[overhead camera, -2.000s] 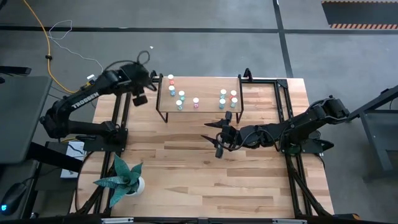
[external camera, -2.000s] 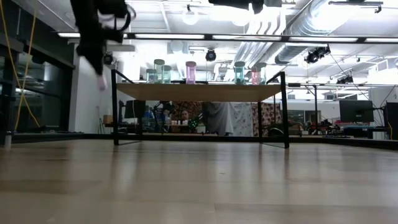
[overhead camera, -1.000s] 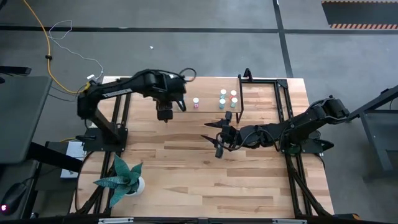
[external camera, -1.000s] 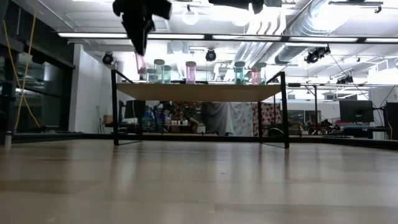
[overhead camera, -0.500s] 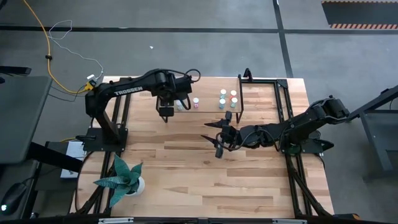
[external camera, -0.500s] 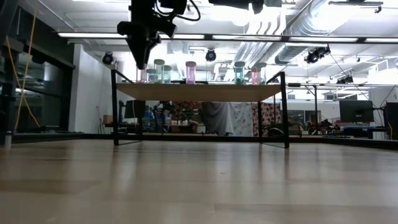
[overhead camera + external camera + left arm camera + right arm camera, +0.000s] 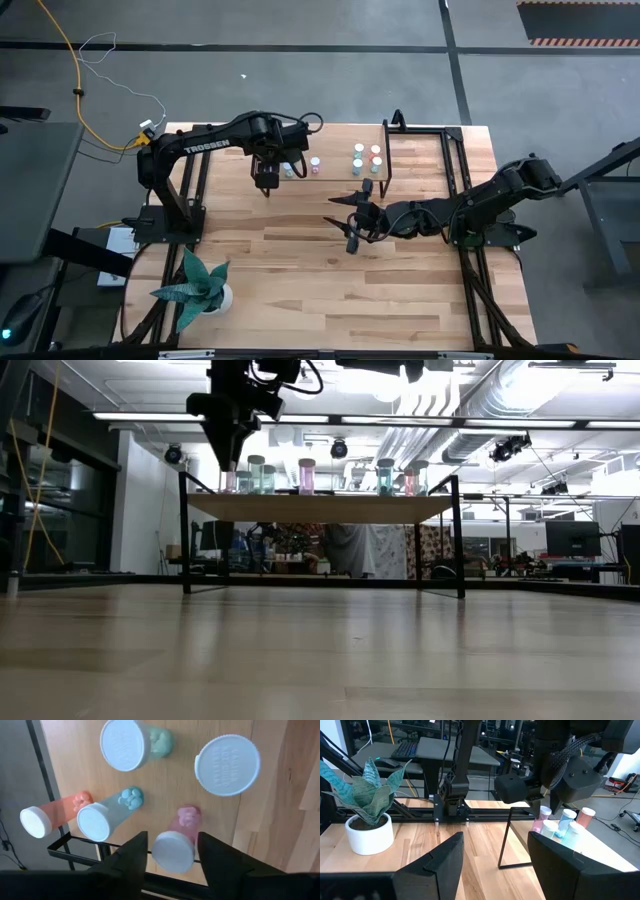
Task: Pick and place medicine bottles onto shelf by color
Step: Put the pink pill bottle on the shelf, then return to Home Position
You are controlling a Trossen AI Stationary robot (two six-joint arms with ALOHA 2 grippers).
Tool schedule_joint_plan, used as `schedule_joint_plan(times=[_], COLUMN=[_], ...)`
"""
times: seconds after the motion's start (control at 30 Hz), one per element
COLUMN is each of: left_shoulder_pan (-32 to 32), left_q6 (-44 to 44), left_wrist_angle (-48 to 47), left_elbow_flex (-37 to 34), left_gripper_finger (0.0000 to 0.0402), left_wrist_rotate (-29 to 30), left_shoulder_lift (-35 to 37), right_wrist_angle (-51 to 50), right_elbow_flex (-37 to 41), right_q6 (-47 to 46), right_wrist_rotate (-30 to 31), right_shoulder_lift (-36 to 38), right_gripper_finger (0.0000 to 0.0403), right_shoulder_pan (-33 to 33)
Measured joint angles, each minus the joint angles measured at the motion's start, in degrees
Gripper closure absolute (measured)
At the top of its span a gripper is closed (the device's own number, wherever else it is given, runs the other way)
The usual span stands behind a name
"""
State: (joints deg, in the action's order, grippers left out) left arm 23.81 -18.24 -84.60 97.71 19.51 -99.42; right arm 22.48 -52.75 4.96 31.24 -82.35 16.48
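**Left hand spread over a pink bottle on the shelf**

The left hand [image 7: 172, 847] hangs over the shelf's [image 7: 335, 172] left end, fingers [image 7: 131, 855] apart on either side of a pink bottle [image 7: 176, 845] that stands on the shelf top, its white cap between them with a gap showing on both sides. Just beside that bottle, on the same end of the shelf, stand two teal bottles [image 7: 107, 817], a red-orange bottle [image 7: 52, 815] and one more white-capped bottle [image 7: 227, 765]. Toward the shelf's middle stands a single pink bottle [image 7: 315, 163]; near its right end is a cluster of teal and red-orange bottles [image 7: 366, 158].

The right hand [image 7: 352, 222] waits high over the surface [image 7: 330, 270] in front of the shelf's right end, fingers apart and holding nothing. A potted plant [image 7: 200, 285] stands well away from the shelf, at the surface's near left corner.
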Motion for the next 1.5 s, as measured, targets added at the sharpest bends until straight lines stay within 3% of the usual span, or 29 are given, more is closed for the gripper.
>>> schedule_joint_plan(times=[0.3,0.47,0.67,0.77,0.93,1.03,1.17,1.37,1.5], left_shoulder_pan=[0.0,0.0,-0.4,-0.6,-1.4,-3.0,-6.9,-13.5,-17.3], left_q6=[0.0,0.0,3.1,6.2,11.3,13.0,13.6,15.1,14.6], left_wrist_angle=[0.0,-1.6,-5.2,-3.7,6.4,15.3,28.7,52.9,74.6], left_elbow_flex=[0.0,0.9,8.1,10.8,9.2,4.0,-9.0,-36.7,-56.4], left_gripper_finger=[0.0166,0.0153,0.0151,0.0151,0.0151,0.0153,0.0162,0.0177,0.0186], left_wrist_rotate=[0.8,3.3,5.6,2.7,-5.0,-6.9,-7.4,-7.1,-7.0], left_shoulder_lift=[0.0,0.0,0.3,3.2,12.0,19.7,31.6,51.3,61.6], right_wrist_angle=[0.0,0.0,0.0,0.0,-0.4,-0.4,-0.4,-0.4,-0.4], right_elbow_flex=[0.0,0.0,0.0,0.0,0.0,0.0,0.0,0.0,0.0], right_q6=[0.0,0.1,0.6,0.5,0.0,0.1,0.0,0.0,0.0], right_wrist_rotate=[0.0,0.0,0.0,0.0,0.0,0.0,0.0,0.0,0.0], right_shoulder_lift=[0.0,0.0,0.0,0.0,0.0,0.0,0.0,0.0,0.0], right_gripper_finger=[0.0191,0.0191,0.0191,0.0191,0.0191,0.0191,0.0191,0.0191,0.0191], right_shoulder_pan=[0.0,0.0,0.0,0.0,0.0,0.0,0.0,0.0,0.0])
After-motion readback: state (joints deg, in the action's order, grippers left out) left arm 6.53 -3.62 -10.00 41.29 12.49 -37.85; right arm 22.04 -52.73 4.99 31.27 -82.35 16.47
